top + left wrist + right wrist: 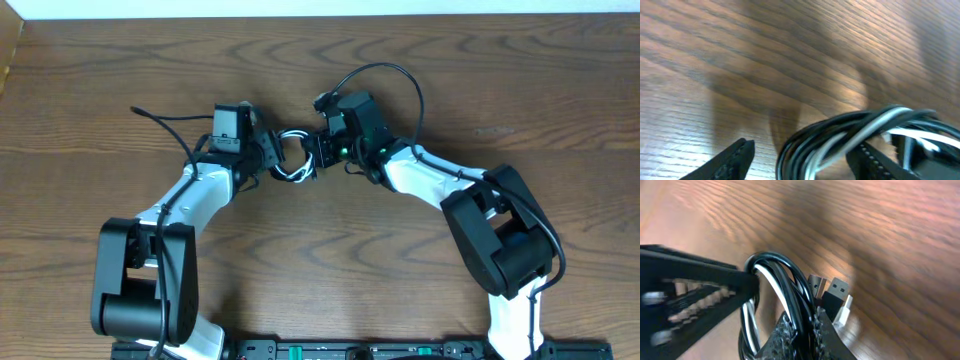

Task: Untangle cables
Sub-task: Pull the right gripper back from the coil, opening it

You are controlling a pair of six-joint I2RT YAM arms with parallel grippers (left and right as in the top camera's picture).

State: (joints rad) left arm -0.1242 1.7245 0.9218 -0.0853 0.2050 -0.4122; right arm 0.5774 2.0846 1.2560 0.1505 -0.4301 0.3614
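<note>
We note the right tool (777,302) clamped on the coiled cables (292,165), and the left tool (802,150) standing apart around the loops, just over the wood-grain surface (790,50). The black cable (792,287) is glossy and round, the white cable (771,285) thinner, with boxy plugs (832,292) beside the right tool. We fear that pulling cinches the slick loops tighter.

Cable bundle (855,127): lower loops cut off at the left wrist view's bottom edge, blurred (strand count untellable). Left gripper (800,160): fingers cropped below. Overhead: bundle ends hidden under right gripper (318,152); plugs (832,292) too small.
</note>
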